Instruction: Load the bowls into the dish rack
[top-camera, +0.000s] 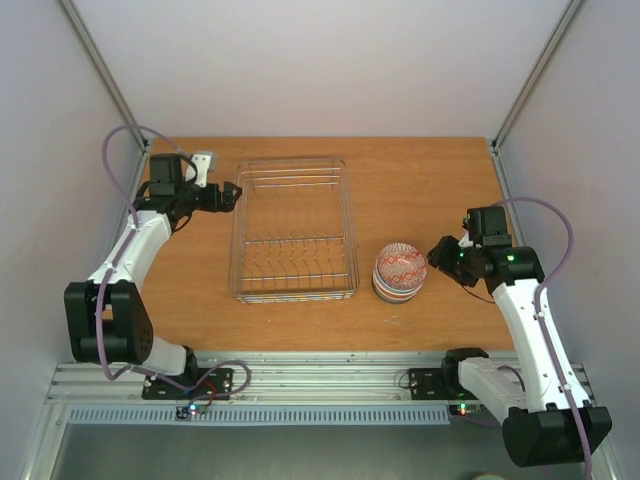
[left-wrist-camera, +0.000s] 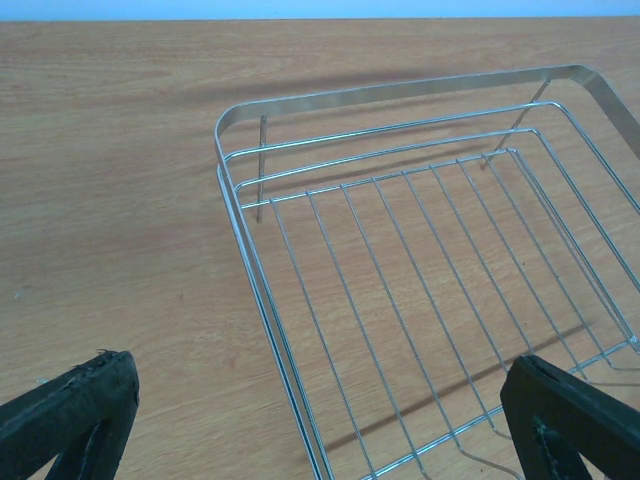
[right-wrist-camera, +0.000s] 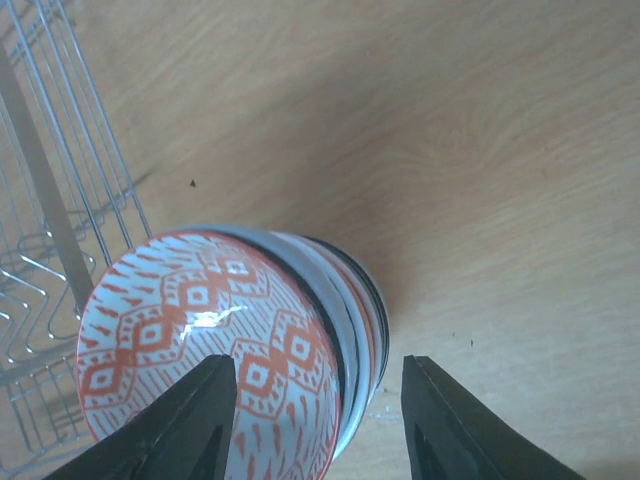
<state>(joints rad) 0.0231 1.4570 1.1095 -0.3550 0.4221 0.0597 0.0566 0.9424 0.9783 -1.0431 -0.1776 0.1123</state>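
The bowls sit in one stack (top-camera: 398, 274) on the wooden table, right of the dish rack (top-camera: 349, 215). The top bowl (right-wrist-camera: 200, 320) is white with a red-orange pattern; rims of other bowls (right-wrist-camera: 358, 310) show beneath it. My right gripper (right-wrist-camera: 318, 365) is open at the stack's right side, both fingers raised clear of the bowls, neither pressing. The silver wire rack (left-wrist-camera: 400, 92) holds no bowls. My left gripper (top-camera: 232, 193) hangs wide open over the rack's far left edge with nothing in it.
The rack's near corner (right-wrist-camera: 60, 230) lies just left of the stack in the right wrist view. White walls and metal posts close the table in at the back and both sides. Bare wood (top-camera: 430, 180) stretches right of the rack.
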